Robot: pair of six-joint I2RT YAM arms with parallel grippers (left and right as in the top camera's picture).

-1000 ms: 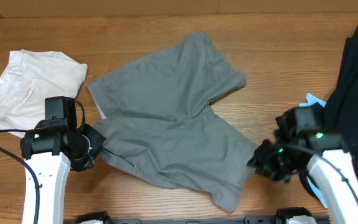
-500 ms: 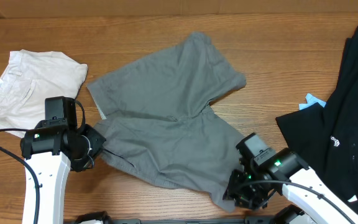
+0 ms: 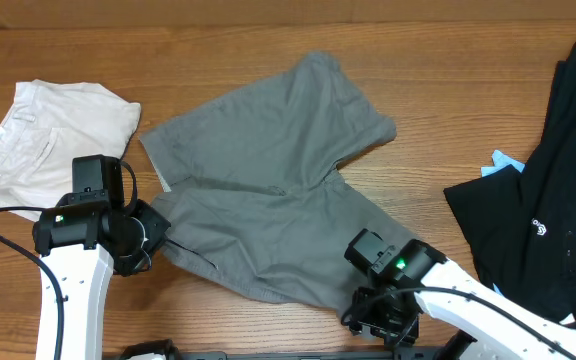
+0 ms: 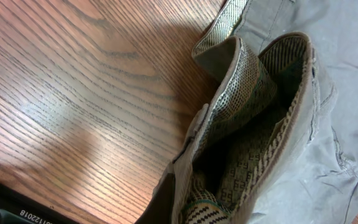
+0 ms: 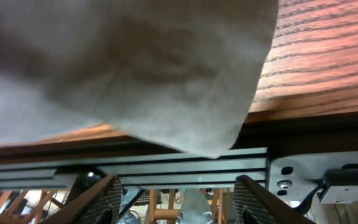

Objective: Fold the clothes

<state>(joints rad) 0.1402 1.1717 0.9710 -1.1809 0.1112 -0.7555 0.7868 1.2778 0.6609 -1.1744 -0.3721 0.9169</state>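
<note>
Across the middle of the overhead frame, on the wooden counter [image 3: 448,80], lies the grey garment [image 3: 278,190]. By its shape it is a pair of shorts, spread open but wrinkled, with one leg toward the upper centre and the other toward the lower right. At the right edge a black garment [image 3: 558,170] is heaped, and at the upper left an off-white garment [image 3: 53,140] lies in a loose pile. Both are apart from the grey one.

The left arm [image 3: 73,260] stands at the lower left, its head at the waistband end of the grey garment. In its wrist view the waistband with its patterned lining is bunched close to the camera, and its jaws are shut on it. The right arm [image 3: 448,300] reaches to the lowest hem corner, which hangs a little over the front edge of the counter. In its wrist view the jaws stand apart, the fingers [image 5: 92,199] just below the cloth corner and holding nothing.

I judge that the step in hand is taking hold of the grey garment for a first fold, so the task is hardly begun. The next move calls for the right jaws to come up around the hem corner and close on the cloth only, not on the counter edge.
</note>
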